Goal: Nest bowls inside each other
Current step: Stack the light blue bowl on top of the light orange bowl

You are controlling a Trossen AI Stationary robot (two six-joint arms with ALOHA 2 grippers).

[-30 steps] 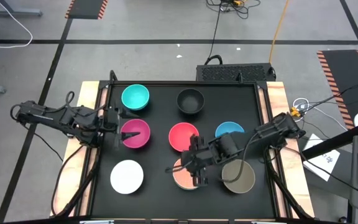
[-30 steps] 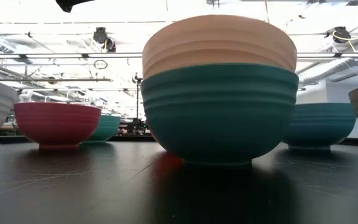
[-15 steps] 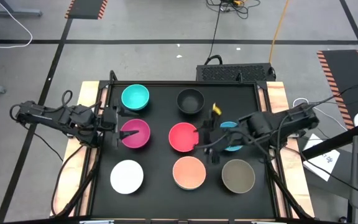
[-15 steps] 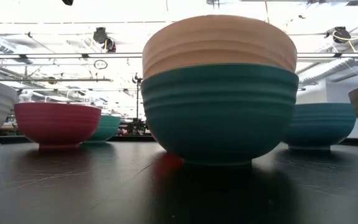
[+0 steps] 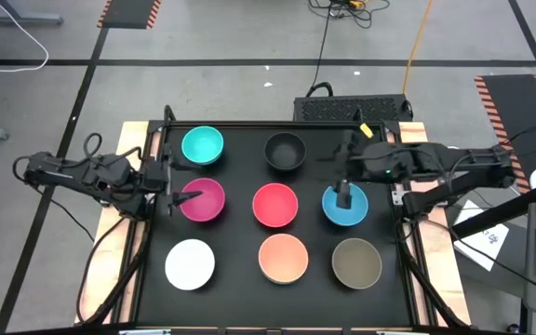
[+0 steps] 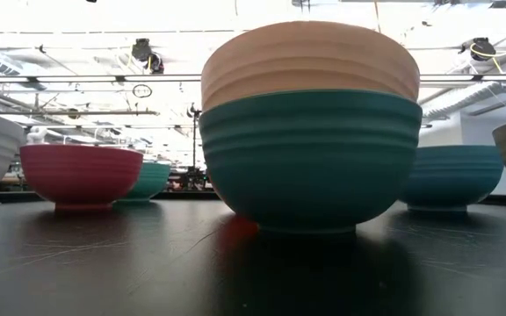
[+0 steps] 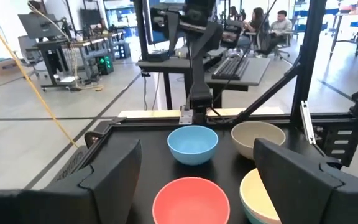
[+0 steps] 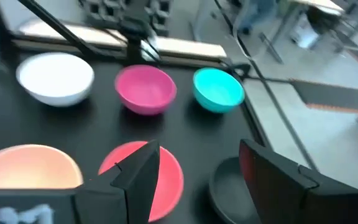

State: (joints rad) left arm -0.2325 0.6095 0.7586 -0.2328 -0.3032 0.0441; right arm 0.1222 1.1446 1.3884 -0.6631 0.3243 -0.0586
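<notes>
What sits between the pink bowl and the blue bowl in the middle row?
The red bowl sits between the magenta bowl and the blue bowl, seen clearly in the high view.

Both arms reach in from opposite sides, stretched out low and roughly level. The left gripper (image 5: 177, 186) sits near the left edge with its jaws spread wide. The right gripper (image 5: 342, 181) hangs further in, jaws apart too, holding nothing.
</notes>
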